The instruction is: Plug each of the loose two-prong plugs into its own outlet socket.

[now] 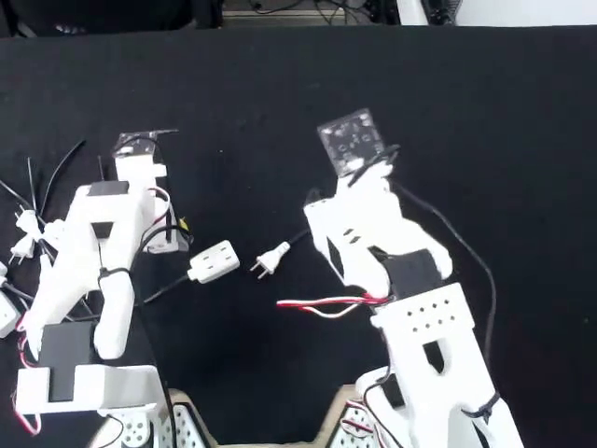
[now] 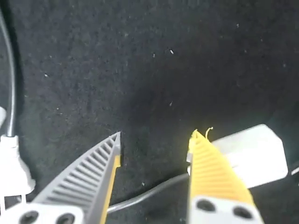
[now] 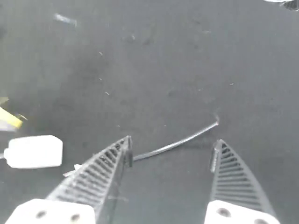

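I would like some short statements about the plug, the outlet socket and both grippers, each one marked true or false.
1. The two-prong plug in the middle of the table lies apart from the outlet socket. True.
2. The left gripper is shut on the outlet socket. False: it is open and holds nothing.
3. The right gripper is open, with a black cord seen between its fingers. True.
4. The table is white. False: it is black.

matt black fuzzy cloth table cover (image 1: 504, 112), flecked with lint. smooth white plastic outlet block (image 1: 214, 262) and white plastic two-prong plug (image 1: 271, 259) with metal prongs. ribbed matt plastic fingers (image 2: 215, 172) on left gripper (image 2: 154, 140).
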